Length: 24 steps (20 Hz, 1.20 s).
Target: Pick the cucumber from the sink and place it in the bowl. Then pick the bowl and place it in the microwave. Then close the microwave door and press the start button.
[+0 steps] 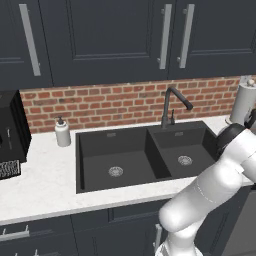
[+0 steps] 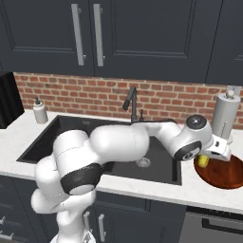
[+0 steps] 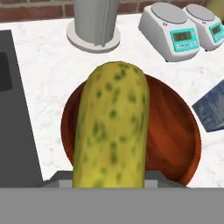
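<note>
My gripper (image 2: 207,157) is shut on the cucumber (image 2: 203,162), a stubby yellow-green oblong. It hangs just above the left rim of the reddish-brown bowl (image 2: 224,174) on the counter right of the sink (image 2: 47,137). In the hand view the cucumber (image 3: 111,131) stands between the jaws and hides the fingertips, with the bowl (image 3: 175,131) right beneath it. Both basins of the black sink (image 1: 100,150) hold nothing. The microwave, its door and start button are out of view.
A grey paper towel holder (image 2: 225,114) stands just behind the bowl. Two small scales (image 3: 173,26) sit beyond it and a blue packet (image 3: 214,107) lies beside the bowl. The faucet (image 1: 172,102), a soap dispenser (image 1: 62,132) and a black grilled appliance (image 1: 10,135) are further left.
</note>
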### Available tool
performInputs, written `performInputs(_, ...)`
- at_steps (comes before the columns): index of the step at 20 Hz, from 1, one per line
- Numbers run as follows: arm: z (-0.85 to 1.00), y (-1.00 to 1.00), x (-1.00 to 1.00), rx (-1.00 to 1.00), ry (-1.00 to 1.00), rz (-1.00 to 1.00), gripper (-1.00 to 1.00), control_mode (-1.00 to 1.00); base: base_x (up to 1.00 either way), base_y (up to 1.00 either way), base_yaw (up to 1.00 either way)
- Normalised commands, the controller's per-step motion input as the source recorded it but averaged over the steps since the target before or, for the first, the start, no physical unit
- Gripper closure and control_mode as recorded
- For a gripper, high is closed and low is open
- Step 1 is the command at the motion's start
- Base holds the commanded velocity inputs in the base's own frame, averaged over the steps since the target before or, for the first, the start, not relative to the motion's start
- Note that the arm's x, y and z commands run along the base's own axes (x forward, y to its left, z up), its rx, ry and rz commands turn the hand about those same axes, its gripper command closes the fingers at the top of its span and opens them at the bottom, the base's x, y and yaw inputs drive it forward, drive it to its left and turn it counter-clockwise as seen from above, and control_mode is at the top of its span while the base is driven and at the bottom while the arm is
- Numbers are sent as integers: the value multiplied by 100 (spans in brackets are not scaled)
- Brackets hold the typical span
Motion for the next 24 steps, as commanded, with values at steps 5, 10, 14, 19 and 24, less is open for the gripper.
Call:
performInputs(5,-28,-37,24,6,0,2,100,-100,0,0,0)
performInputs(10,-31,-28,22,3,0,2,100,-100,0,0,0)
performInputs(14,-30,-9,13,0,0,0,100,-100,0,0,0)
performInputs(19,-41,0,3,0,0,0,100,-100,0,0,0)
performInputs(24,-44,-8,1,0,0,0,100,-100,0,0,0)
